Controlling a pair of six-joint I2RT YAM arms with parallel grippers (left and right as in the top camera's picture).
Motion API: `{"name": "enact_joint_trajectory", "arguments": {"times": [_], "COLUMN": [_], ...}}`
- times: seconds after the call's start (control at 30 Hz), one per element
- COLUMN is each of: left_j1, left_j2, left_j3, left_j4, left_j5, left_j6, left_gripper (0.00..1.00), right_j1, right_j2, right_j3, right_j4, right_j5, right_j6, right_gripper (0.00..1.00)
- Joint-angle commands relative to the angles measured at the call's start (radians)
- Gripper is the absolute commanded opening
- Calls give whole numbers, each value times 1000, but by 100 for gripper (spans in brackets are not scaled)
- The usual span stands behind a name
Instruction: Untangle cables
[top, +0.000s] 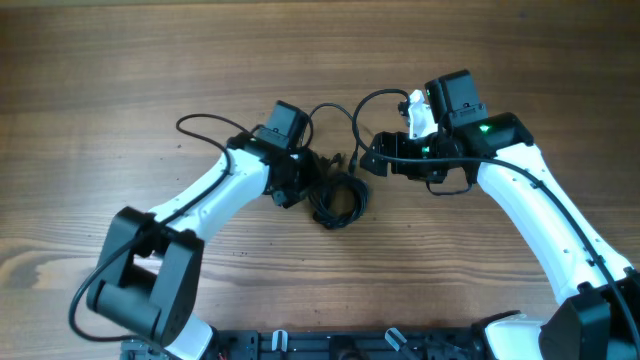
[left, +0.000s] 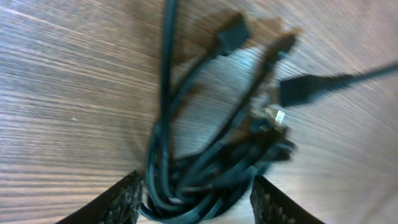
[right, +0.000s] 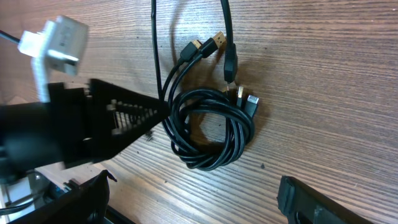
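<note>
- White-shelled, black-jointed left arm (top: 215, 195) and its twin, the right arm (top: 530, 215), rise closest to the overhead lens. Both angle in over the brown wood-grain tabletop (top: 120, 80) toward its middle.
- Left hand (left: 196, 193): its black ribbed fingers (left: 121, 202) stand apart on either side of a small coil of thin black cables (right: 244, 130). They merely straddle it, not yet pinching it.
- Right hand (right: 194, 183): spread wide, holding nothing, hovering just beside the coil.
- Lying on the tabletop between the two hands, the cables are wound loop on loop into one bundle, so the untangling looks barely begun.
- Next move, as I judge it: the left hand closes on the coil.
- Small gold- and silver-tipped plugs (right: 208, 43) stick out at the coil's upper edge. Two cords run off the top of the right wrist view and the left wrist view is blurred, so which plug belongs to which cord is unclear.
</note>
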Motion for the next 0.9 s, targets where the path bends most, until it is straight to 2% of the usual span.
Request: {"name": "enact_joint_trajectory", "arguments": {"times": [0.0, 0.1, 0.27, 0.3, 0.47, 0.5, 0.53, 0.57, 0.63, 0.77, 0.87], "left_j1": [-21, -33, -35, -38, -38, -38, -38, -38, -29, 53, 135], "left_j2": [58, 103, 123, 130, 162, 162, 162, 162, 160, 130, 102], "left_j3": [-10, -11, -11, -11, -11, -11, -11, -11, -6, 90, 162], "left_j4": [2, 16, 26, 32, 53, 54, 59, 69, 99, 112, 113], "left_j5": [-115, -131, -132, -134, -119, -114, -101, -84, -34, 200, 362], "left_j6": [-53, -53, -53, -54, -60, -60, -60, -60, -60, -80, -248], "left_gripper": [51, 43, 21, 19, 20, 15, 4, 4, 4, 4, 4], "right_j1": [3, 3, 3, 3, 3, 3, 3, 3, 3, 3, 3], "right_j2": [13, 13, 13, 13, 13, 13, 13, 13, 13, 13, 9], "right_j3": [12, 12, 12, 12, 12, 12, 12, 12, 12, 13, 25], "right_j4": [2, 2, 1, 1, 0, 1, 2, 2, 1, 5, 11], "right_j5": [6, 6, 5, 5, 5, 5, 5, 4, 2, -38, -117], "right_j6": [6, 6, 7, 7, 7, 7, 8, 7, 6, -3, -48], "right_gripper": [89, 89, 89, 89, 89, 89, 89, 89, 89, 89, 89]}}
